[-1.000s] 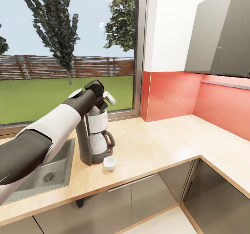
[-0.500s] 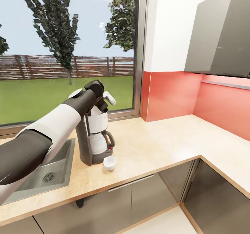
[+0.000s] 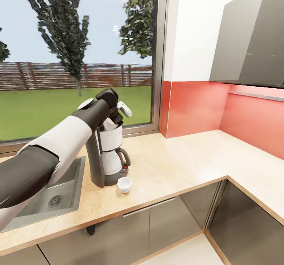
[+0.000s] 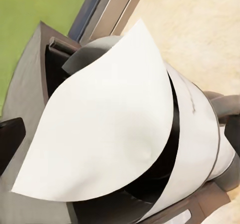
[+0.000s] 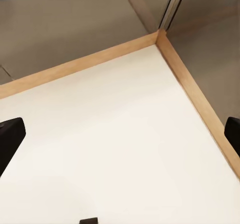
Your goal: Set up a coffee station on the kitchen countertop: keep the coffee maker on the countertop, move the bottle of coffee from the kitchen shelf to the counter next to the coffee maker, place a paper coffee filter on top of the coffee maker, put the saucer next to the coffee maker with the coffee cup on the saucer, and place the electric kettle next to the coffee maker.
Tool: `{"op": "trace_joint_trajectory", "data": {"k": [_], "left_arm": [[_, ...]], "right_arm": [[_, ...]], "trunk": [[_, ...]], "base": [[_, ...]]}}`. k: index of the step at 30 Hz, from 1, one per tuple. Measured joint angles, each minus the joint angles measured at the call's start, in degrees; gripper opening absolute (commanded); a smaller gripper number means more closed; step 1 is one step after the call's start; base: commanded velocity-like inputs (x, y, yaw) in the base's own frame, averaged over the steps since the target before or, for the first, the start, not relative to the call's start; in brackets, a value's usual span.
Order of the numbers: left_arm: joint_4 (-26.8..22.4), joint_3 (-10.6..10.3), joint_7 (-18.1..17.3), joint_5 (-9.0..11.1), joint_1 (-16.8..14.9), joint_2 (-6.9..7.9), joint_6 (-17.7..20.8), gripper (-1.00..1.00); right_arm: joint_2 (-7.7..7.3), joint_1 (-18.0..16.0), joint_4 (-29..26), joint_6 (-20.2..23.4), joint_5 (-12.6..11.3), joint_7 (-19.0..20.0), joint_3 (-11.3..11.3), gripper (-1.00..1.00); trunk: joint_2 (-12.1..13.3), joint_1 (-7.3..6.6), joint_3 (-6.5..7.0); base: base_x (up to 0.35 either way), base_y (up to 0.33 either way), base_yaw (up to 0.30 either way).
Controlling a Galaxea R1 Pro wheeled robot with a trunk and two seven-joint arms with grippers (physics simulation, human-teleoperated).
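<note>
From the head view, the left gripper [image 3: 118,117] hovers over the coffee maker [image 3: 108,154] on the kitchen countertop [image 3: 177,170], coffee cup [image 3: 124,184] just beside its base.

Left wrist view: the paper coffee filter [image 4: 105,129] lies above the white filter basket [image 4: 200,149], seemingly for seating; whether the fingers grip it cannot be told.

Right wrist view: the right gripper [image 5: 120,139] hangs wide open over bare floor, holding nothing.

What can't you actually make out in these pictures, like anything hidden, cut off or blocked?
- Left tool: in the head view the left arm hides it; whether it is open or shut is unclear.
- Coffee maker top: head view, covered by the arm's wrist; left wrist view, the paper coffee filter blocks the basket, so whether it rests there is unclear.
- Right tool: both fingertips cut off by the picture edges.
- Sink: partly behind the arm.
</note>
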Motion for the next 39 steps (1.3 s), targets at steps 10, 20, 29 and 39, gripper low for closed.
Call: {"op": "trace_joint_trajectory", "data": {"k": [10,20,29,39], "left_arm": [[-0.2,0.2,0.0,0.0,-1.5,-0.04,0.2,1.00],[-1.6,4.2,-0.1,0.3,-3.4,0.03,0.3,1.00],[-4.3,10.0,0.0,-0.1,-3.5,0.13,0.2,1.00],[-4.5,10.0,0.0,0.0,-3.2,0.02,0.2,1.00]], "right_arm": [[-0.01,0.0,1.3,0.0,0.0,-0.1,-0.1,1.00],[-0.02,0.0,1.4,0.0,0.0,-0.2,-0.1,1.00],[-0.02,0.0,1.4,0.0,-0.1,0.0,-0.1,1.00],[0.05,0.0,1.4,-0.1,-0.1,-0.2,-0.1,1.00]], "trunk": [[0.0,0.00,0.00],[0.0,0.00,0.00],[0.0,0.00,0.00],[0.0,0.02,0.02]], "base": [[0.000,0.000,0.000],[0.000,0.000,0.000],[0.000,0.000,0.000],[-0.145,-0.103,0.179]]}}
